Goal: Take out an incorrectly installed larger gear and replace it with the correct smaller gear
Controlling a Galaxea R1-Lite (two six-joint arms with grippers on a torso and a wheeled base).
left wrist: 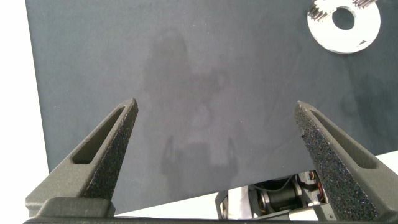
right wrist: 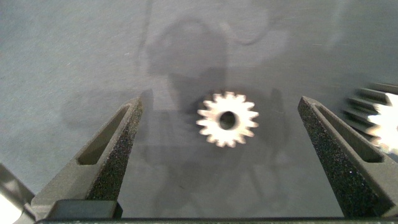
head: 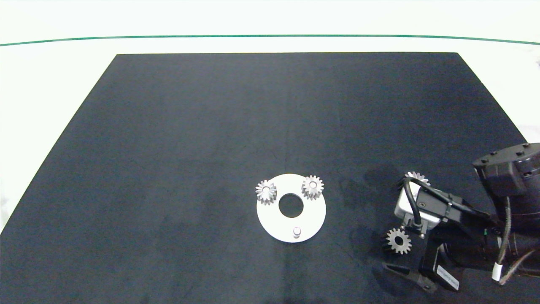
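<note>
The smaller gear lies flat on the black mat, right of a white round plate. In the right wrist view this smaller gear sits between the spread fingers of my right gripper, which hovers above it, open and empty. The larger gear with long pointed teeth lies on the mat just beyond, half hidden by the right wrist, and shows at the picture's edge as the larger gear. My left gripper is open over bare mat, far from the plate.
The plate carries two small gears on pegs at its far side, and a bare peg at its near side. The mat's edge meets a white table on the left and right.
</note>
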